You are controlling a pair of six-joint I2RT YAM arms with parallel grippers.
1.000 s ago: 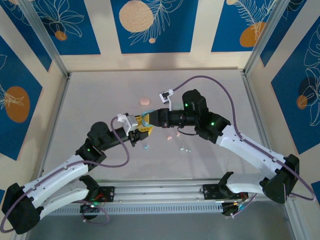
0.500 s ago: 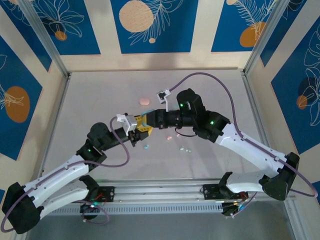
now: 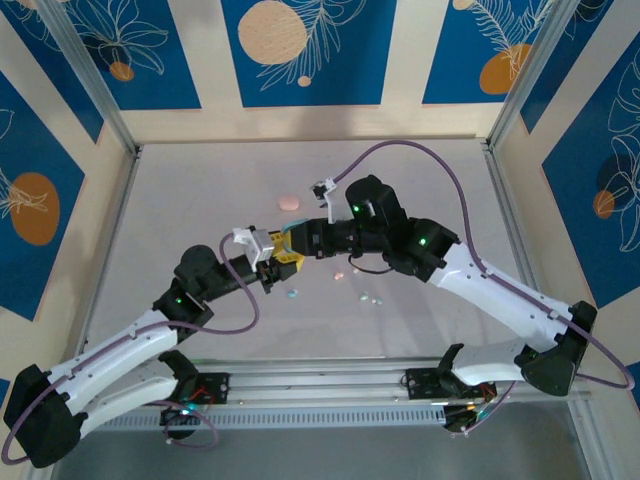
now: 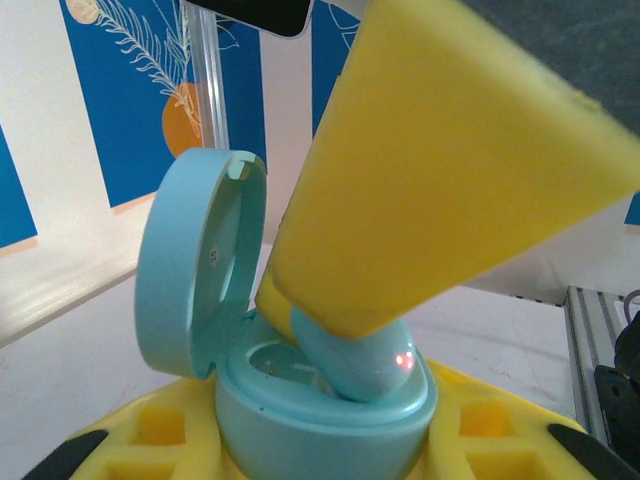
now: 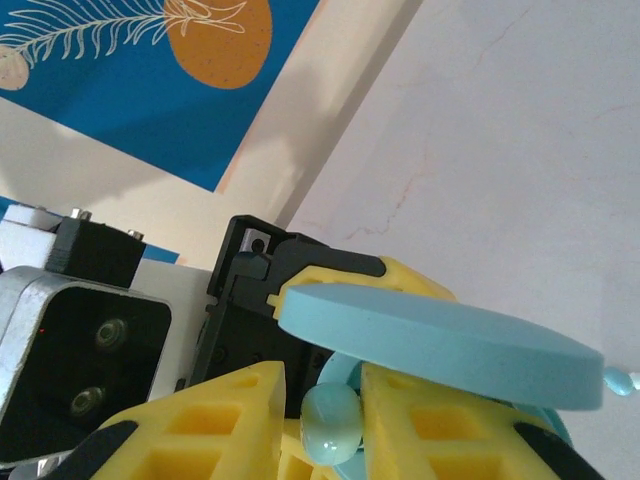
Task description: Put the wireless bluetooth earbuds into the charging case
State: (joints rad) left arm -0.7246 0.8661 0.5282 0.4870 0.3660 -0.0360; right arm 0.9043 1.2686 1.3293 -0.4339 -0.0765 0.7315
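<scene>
The left end effector point(image 3: 284, 256) is clamped on the open blue charging case point(image 4: 320, 420), lid point(image 4: 195, 260) tipped back. The right end effector point(image 3: 301, 240) has stayed in place over the past second; its narrow pinch now presses a light blue earbud point(image 4: 365, 365) into the case's well, so seating looks close. The lid crowds its fingers point(image 4: 440, 170). Loose earbuds point(image 3: 368, 298) lie to the right on the table point(image 3: 200, 190), with open room around.
</scene>
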